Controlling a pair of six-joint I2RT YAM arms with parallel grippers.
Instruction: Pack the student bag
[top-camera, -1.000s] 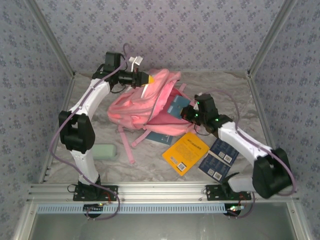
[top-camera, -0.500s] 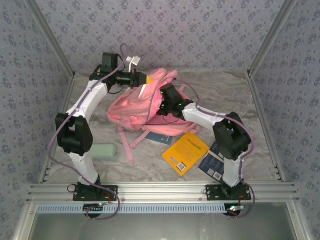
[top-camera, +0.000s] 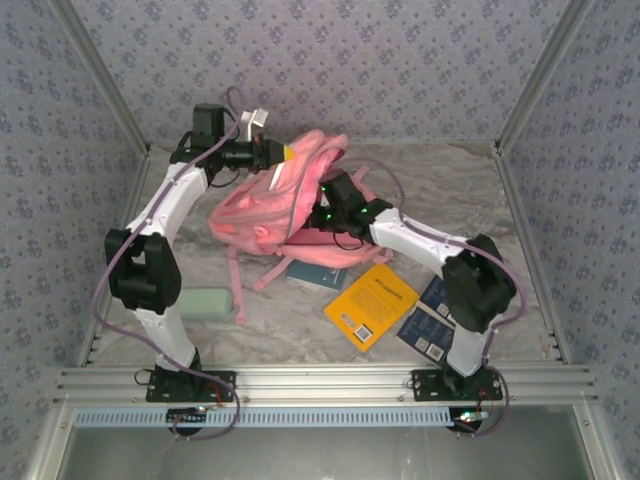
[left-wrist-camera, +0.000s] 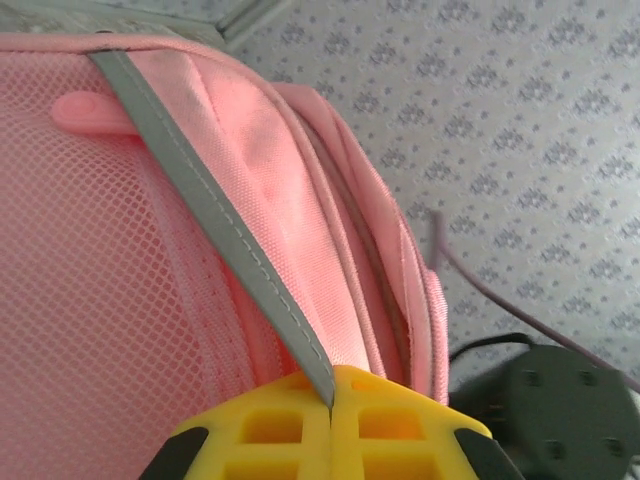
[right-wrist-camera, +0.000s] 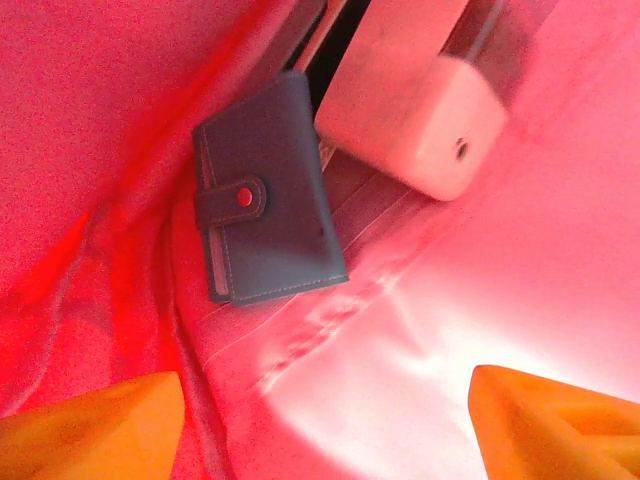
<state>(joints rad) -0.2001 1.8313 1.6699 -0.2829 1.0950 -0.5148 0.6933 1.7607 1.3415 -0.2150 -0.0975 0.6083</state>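
The pink student bag (top-camera: 255, 212) lies at the back middle of the table with its mouth held up. My left gripper (top-camera: 283, 153) is shut on the bag's upper edge. In the left wrist view its yellow fingertips (left-wrist-camera: 332, 405) pinch the grey trim strip (left-wrist-camera: 195, 185) beside pink mesh. My right gripper (top-camera: 327, 203) reaches into the bag's mouth. In the right wrist view it (right-wrist-camera: 325, 425) stands open over the pink lining, with nothing between its orange fingers (right-wrist-camera: 95, 420). A dark blue wallet (right-wrist-camera: 268, 190) with a red snap and a white box (right-wrist-camera: 415, 105) lie inside, ahead of the fingers.
A yellow book (top-camera: 371, 305) and two dark blue booklets (top-camera: 438, 315) lie on the table at front right. A blue book (top-camera: 318, 275) pokes out from under the bag. A pale green case (top-camera: 205, 303) lies by the left arm. Pink straps (top-camera: 236, 290) trail forward.
My right arm swung left from beside the bag into its mouth, and its jaws went from shut to open. My left gripper pulled the bag's edge slightly back and left.
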